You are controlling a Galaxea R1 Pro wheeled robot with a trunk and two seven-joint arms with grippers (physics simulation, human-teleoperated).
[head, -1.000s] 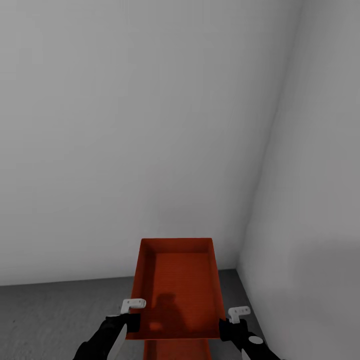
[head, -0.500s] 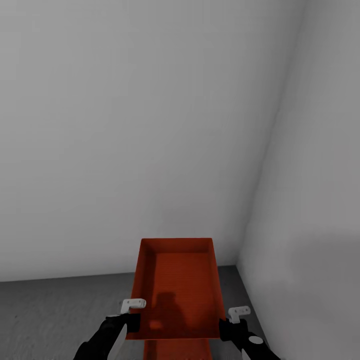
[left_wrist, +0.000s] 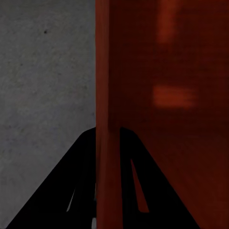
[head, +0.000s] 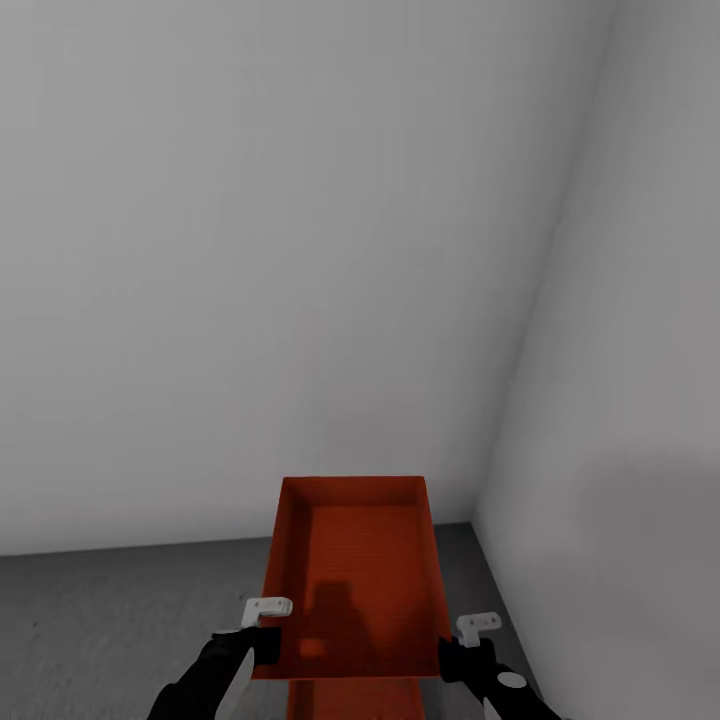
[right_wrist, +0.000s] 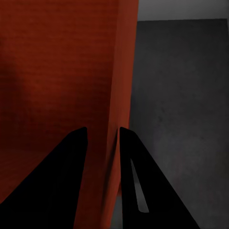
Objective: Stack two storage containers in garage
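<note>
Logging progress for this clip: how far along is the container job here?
Done: the robot stands on dark concrete floor by bare walls, apparently the garage. In hand: the left gripper and right gripper clamp opposite walls of one storage container. A second red surface shows below it. Left: release the stack.

Ahead: a plain, smooth, pale grey front wall, bare and unmarked, shaded a little darker toward its upper part. To the right: a second plain pale grey side wall, equally bare, with a darker shadow patch low down. Joined along a straight corner seam, leaning leftward on its way down in the head view. Seen again as a thin pale grey strip in the right wrist view.
</note>
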